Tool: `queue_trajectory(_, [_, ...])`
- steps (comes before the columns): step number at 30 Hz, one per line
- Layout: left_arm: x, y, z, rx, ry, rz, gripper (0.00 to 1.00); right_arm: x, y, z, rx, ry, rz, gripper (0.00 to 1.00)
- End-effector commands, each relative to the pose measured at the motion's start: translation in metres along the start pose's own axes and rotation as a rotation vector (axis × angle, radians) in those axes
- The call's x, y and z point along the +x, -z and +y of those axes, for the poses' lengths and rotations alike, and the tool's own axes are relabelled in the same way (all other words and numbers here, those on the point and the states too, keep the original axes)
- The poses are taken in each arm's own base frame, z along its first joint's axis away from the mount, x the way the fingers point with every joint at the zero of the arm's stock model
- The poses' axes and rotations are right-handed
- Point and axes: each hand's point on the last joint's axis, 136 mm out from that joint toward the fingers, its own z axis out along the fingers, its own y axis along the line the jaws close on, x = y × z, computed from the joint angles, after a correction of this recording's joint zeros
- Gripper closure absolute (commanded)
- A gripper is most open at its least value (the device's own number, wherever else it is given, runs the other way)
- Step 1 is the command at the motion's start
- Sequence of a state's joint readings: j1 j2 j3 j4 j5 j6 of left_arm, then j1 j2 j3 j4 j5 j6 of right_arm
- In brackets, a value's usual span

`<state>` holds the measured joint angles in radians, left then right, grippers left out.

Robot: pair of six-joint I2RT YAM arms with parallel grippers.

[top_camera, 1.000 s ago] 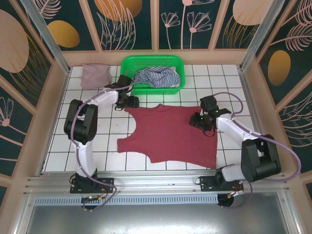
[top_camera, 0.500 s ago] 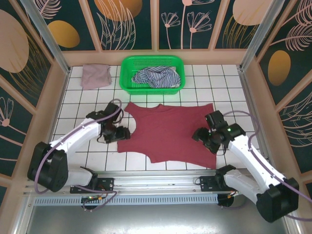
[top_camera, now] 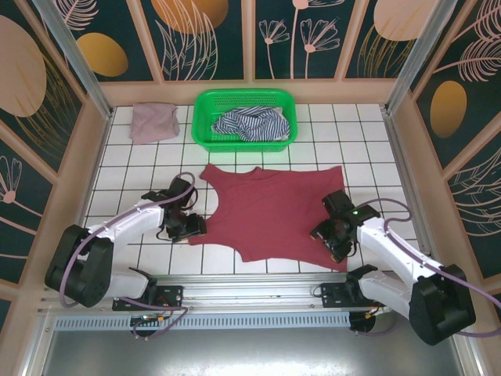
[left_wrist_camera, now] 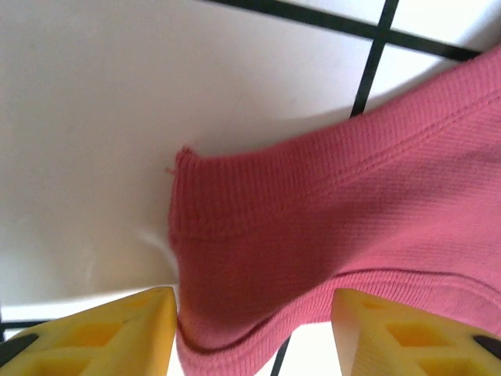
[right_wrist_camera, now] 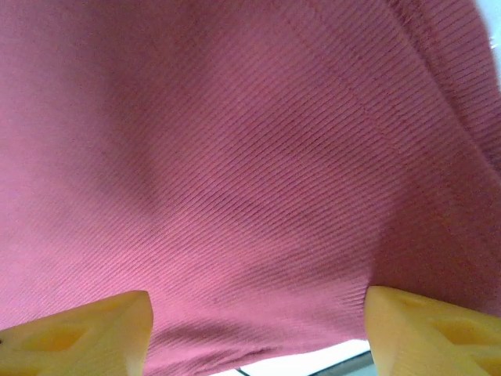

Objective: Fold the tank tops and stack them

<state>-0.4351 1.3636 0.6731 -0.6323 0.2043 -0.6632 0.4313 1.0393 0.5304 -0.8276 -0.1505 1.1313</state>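
Red top (top_camera: 270, 211) soft, limp, light. My left tool (left_wrist_camera: 252, 333) wide astride corner hem; right tool (right_wrist_camera: 258, 333) wide over edge. Pinch hems.

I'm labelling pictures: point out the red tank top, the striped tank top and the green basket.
red tank top (top_camera: 274, 211), top camera, middle of the cloth
striped tank top (top_camera: 250, 124), top camera, bunched middle
green basket (top_camera: 203, 117), top camera, left wall

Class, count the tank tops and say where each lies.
3. The maroon top lies spread flat on the tiles; the striped top is bunched in the green basket; the mauve-pink top sits folded left of it. Another could hide beneath the striped one.
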Motion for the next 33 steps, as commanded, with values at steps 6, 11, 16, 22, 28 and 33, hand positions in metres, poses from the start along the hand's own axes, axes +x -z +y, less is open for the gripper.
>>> queue_trajectory(6, [-0.014, -0.008, 0.006, -0.062, -0.057, -0.003, 0.71, 0.005, -0.028, 0.003, 0.035, 0.070, 0.021, 0.29])
queue_trajectory(11, [-0.017, -0.007, 0.036, -0.135, -0.026, 0.001, 0.92, 0.006, -0.038, 0.011, 0.031, 0.099, 0.025, 0.29])
queue_trajectory(16, [-0.025, -0.006, 0.055, -0.203, 0.012, 0.013, 0.92, 0.010, -0.038, 0.032, 0.024, 0.153, 0.029, 0.28])
queue_trajectory(22, [-0.040, 0.001, 0.074, -0.216, 0.109, -0.019, 0.91, 0.026, -0.037, 0.049, 0.016, 0.216, 0.050, 0.26])
queue_trajectory(28, [-0.044, 0.008, 0.075, -0.211, 0.114, -0.015, 0.89, 0.024, 0.003, 0.046, -0.004, 0.186, -0.022, 0.26])
queue_trajectory(33, [-0.044, 0.008, 0.071, -0.193, 0.115, -0.005, 0.89, 0.039, 0.017, 0.012, 0.054, 0.153, 0.019, 0.30])
